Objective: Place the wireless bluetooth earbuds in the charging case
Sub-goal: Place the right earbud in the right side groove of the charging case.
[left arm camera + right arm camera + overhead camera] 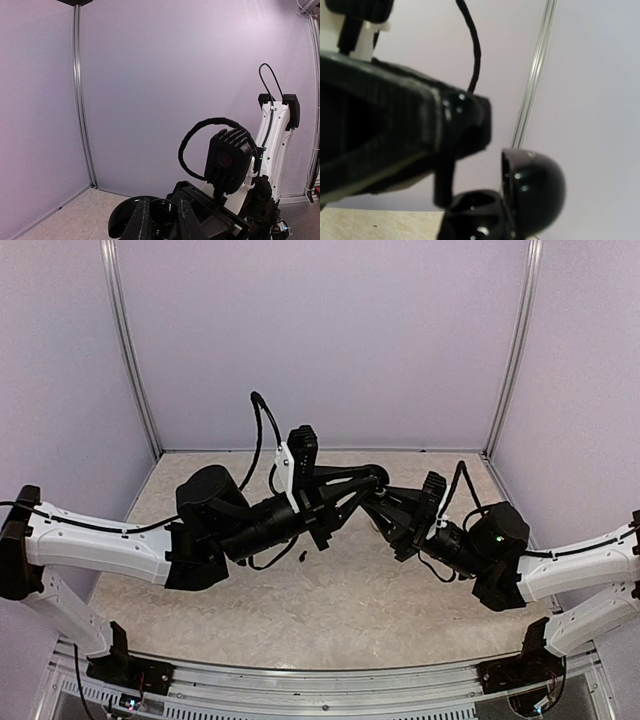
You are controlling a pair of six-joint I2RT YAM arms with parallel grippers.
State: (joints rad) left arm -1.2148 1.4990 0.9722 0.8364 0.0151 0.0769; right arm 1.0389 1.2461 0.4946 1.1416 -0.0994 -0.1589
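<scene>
Both arms meet in mid-air over the middle of the table. A glossy black charging case [475, 215] sits at the bottom of the right wrist view with its domed lid [537, 192] swung open to the right. My right gripper [388, 510] is shut on the case, and its own fingers are hidden. From the left, my left gripper [375, 483] [167, 212] reaches to the case. It is shut on a small glossy black thing that looks like a black earbud [168, 209]. The earbud's stem [442, 180] points down towards the open case. The lid [116, 220] also shows beside the left fingers [134, 220].
The beige marbled tabletop [330, 610] lies below both grippers. Lilac walls with aluminium posts [130, 350] close the back and sides. The right arm's wrist camera [227, 157] and its looped cable stand close behind the left fingers.
</scene>
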